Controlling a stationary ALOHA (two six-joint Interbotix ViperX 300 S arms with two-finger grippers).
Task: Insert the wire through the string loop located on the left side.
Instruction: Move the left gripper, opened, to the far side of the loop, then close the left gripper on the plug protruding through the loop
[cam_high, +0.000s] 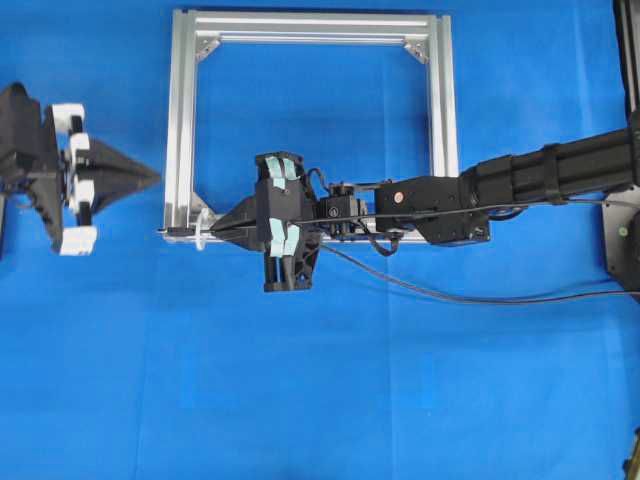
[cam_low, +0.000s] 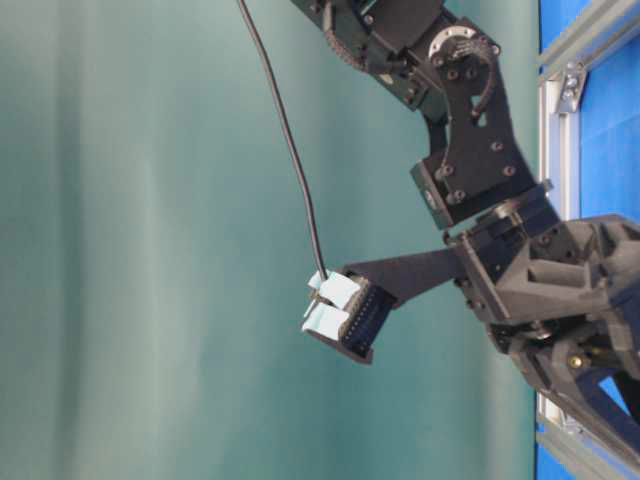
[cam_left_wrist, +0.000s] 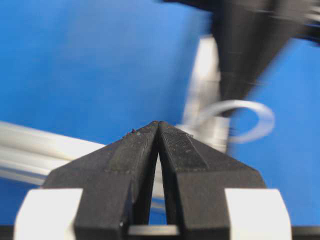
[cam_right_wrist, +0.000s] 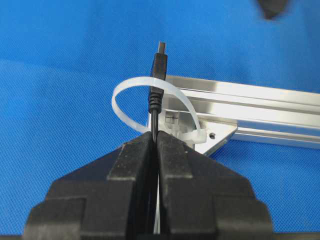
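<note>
My right gripper (cam_right_wrist: 155, 134) is shut on the wire just behind its plug (cam_right_wrist: 157, 67). The black plug with its metal tip pokes forward through the whitish string loop (cam_right_wrist: 127, 86), which is fixed to the near left corner of the silver frame (cam_right_wrist: 260, 95). In the overhead view the right gripper (cam_high: 222, 229) points left at that corner, the string loop (cam_high: 203, 238) stands just ahead of it, and the dark plug end (cam_high: 178, 232) shows beyond. My left gripper (cam_high: 157, 178) is shut and empty, left of the frame (cam_high: 180, 120). From the left wrist, its tips (cam_left_wrist: 158, 123) face the blurred loop (cam_left_wrist: 260, 120).
The square aluminium frame lies flat on the blue mat, with corner brackets (cam_high: 207, 46) inside it. A black cable (cam_high: 450, 293) trails right across the mat from the right gripper. The right arm (cam_high: 540, 175) crosses the frame's right side.
</note>
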